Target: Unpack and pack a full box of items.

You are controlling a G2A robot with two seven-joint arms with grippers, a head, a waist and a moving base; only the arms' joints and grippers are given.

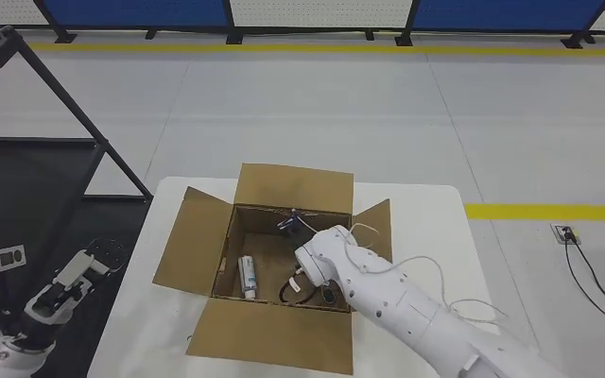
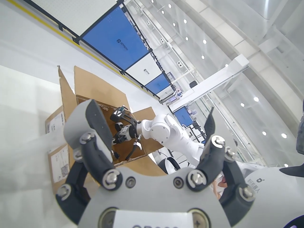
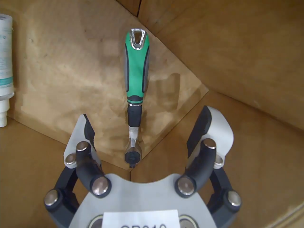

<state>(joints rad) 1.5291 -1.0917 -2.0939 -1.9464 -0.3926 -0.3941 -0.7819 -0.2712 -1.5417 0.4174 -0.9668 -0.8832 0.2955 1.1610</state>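
as right gripper (image 3: pixel 146 117) gapes over a ratchet (image 3: pixel 136 72) in the box (image 1: pixel 293 184), left gripper (image 2: pixel 151 109) gapes; perhaps a tube (image 3: pixel 6 60) nearby

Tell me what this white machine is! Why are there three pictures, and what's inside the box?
It is a robot with two arms. Each arm ends in a gripper, a two-fingered pincer for picking things up. One picture looks down from a camera above the arms. The other two come from small cameras on the wrists. On the white table stands an open cardboard box. In it lie a white tube and a green-handled wrench. The right gripper is down inside the box, close to the wrench, with its fingers open. The left gripper is off to the side of the table, open too. Neither one holds anything.
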